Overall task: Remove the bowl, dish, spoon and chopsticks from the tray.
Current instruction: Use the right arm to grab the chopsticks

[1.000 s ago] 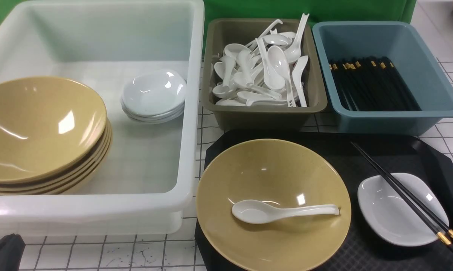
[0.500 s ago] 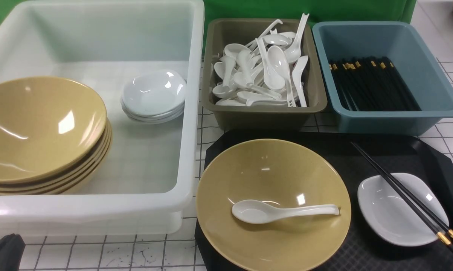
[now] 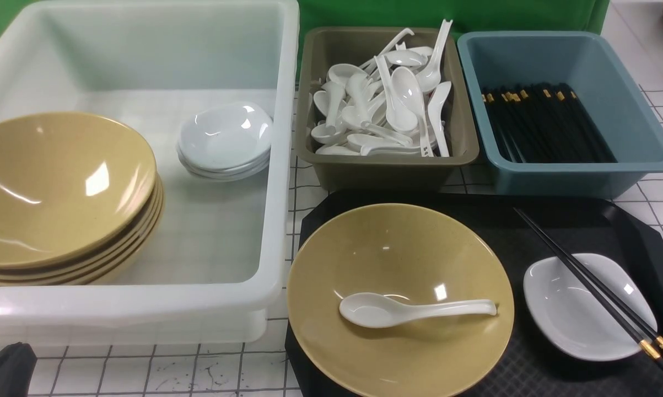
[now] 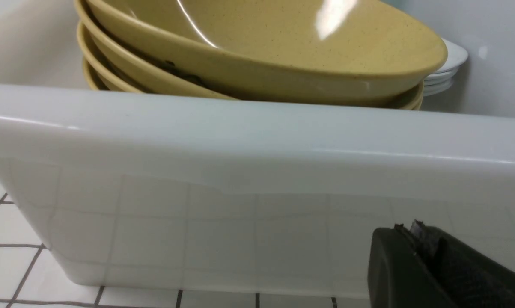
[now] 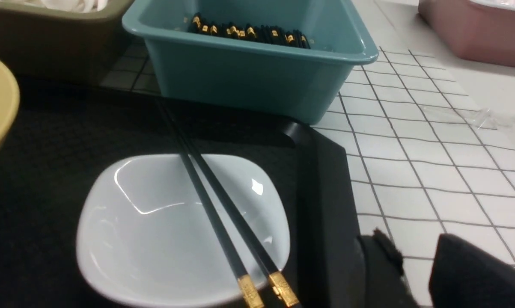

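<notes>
Fingers (image 5: 475,273) of the right gripper (image 5: 418,261) stand spread and empty beside the tray (image 5: 60,141), near the chopsticks (image 5: 210,188) lying across the dish (image 5: 133,239), which look light, stiff and slippery, probably best pinched at their gold-banded ends; the left gripper (image 4: 428,261) is shut and empty by the white tub's near wall.

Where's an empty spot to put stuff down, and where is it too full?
The white tub has bare floor between the bowl stack, the saucer stack and its near wall. The tray is bare behind the dish, beside the bowl. The spoon bin is crowded.
</notes>
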Robot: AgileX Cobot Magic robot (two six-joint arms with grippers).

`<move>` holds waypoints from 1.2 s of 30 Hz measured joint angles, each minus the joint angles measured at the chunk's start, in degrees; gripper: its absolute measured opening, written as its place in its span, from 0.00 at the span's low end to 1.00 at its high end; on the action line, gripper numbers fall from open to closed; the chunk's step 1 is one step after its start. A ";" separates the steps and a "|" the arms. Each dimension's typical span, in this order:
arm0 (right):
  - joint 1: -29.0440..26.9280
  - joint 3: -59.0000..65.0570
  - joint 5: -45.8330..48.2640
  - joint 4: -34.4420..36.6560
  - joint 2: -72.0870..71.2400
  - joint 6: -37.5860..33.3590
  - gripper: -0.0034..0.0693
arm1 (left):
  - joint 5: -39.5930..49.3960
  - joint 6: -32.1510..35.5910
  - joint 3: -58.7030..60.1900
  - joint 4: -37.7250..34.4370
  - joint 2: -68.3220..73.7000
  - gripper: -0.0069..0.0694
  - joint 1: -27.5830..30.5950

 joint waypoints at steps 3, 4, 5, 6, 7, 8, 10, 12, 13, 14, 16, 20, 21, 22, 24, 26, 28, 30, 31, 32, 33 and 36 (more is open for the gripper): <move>0.00 0.00 0.00 0.00 0.00 0.35 0.37 | 0.00 0.00 0.00 0.00 0.00 0.08 0.00; 0.00 0.00 0.00 0.00 0.00 0.43 0.37 | 0.00 0.00 0.00 0.00 0.00 0.08 0.00; 0.00 0.00 0.00 0.00 0.00 0.46 0.37 | 0.00 0.00 0.00 0.00 0.00 0.08 0.00; 0.00 0.00 0.00 -0.04 0.00 0.48 0.37 | 0.00 0.00 0.00 0.00 0.00 0.08 0.00; 0.00 0.00 0.00 -0.04 0.00 0.48 0.37 | 0.00 0.00 0.00 0.00 0.00 0.08 0.00; 0.00 0.00 0.00 -0.04 0.00 0.48 0.37 | 0.00 0.00 0.00 0.00 0.00 0.08 0.00; 0.00 0.00 0.00 -0.04 0.00 0.48 0.37 | 0.00 0.00 0.00 0.00 0.00 0.08 0.00; 0.00 0.00 0.00 -0.04 0.00 0.48 0.37 | -0.07 0.07 0.00 1.02 0.00 0.08 0.00; 0.00 0.00 0.00 -0.04 0.00 0.48 0.37 | -0.21 0.33 0.00 1.82 0.00 0.08 0.00; 0.00 0.00 0.00 -0.04 0.00 0.48 0.37 | -0.50 0.54 0.00 2.42 0.00 0.08 0.00; 0.00 0.00 0.00 -0.04 0.00 0.22 0.37 | -0.94 0.48 0.00 2.60 0.00 0.08 0.00; 0.00 0.00 -0.10 0.21 0.00 1.45 0.37 | -2.34 -3.63 0.00 -4.43 0.00 0.08 0.00; 0.00 0.00 -0.21 0.53 0.00 2.77 0.37 | -2.63 -5.78 0.00 -7.81 0.00 0.08 0.00; 0.00 0.00 -0.26 0.92 0.00 4.12 0.37 | -2.74 -6.81 0.00 -10.33 0.00 0.08 0.00; 0.00 0.00 -0.51 2.95 0.00 10.29 0.37 | -2.83 -13.20 0.00 -20.63 0.00 0.08 0.00; 0.00 0.06 -1.30 6.66 0.00 21.39 0.37 | -2.83 -20.55 0.04 -32.33 0.00 0.08 0.00; 0.00 0.11 -3.09 10.80 0.00 36.97 0.37 | -2.90 -23.45 0.04 -38.63 0.00 0.08 0.00; 0.00 0.11 -4.26 12.66 0.00 46.76 0.37 | -3.09 -24.75 0.04 -42.26 0.00 0.08 0.00; 0.00 0.11 -4.78 13.54 0.00 51.49 0.37 | -3.30 -25.24 0.04 -43.59 0.00 0.08 0.00; 0.00 0.11 -5.00 13.74 0.00 53.35 0.37 | -3.52 -25.66 0.04 -44.54 0.00 0.08 0.00; 0.00 0.11 -5.07 13.86 0.00 54.50 0.37 | -3.65 -25.72 0.04 -45.06 0.00 0.08 0.00; 0.00 0.11 -5.23 13.92 0.00 51.40 0.37 | -3.79 -25.78 0.04 -45.54 0.00 0.08 0.00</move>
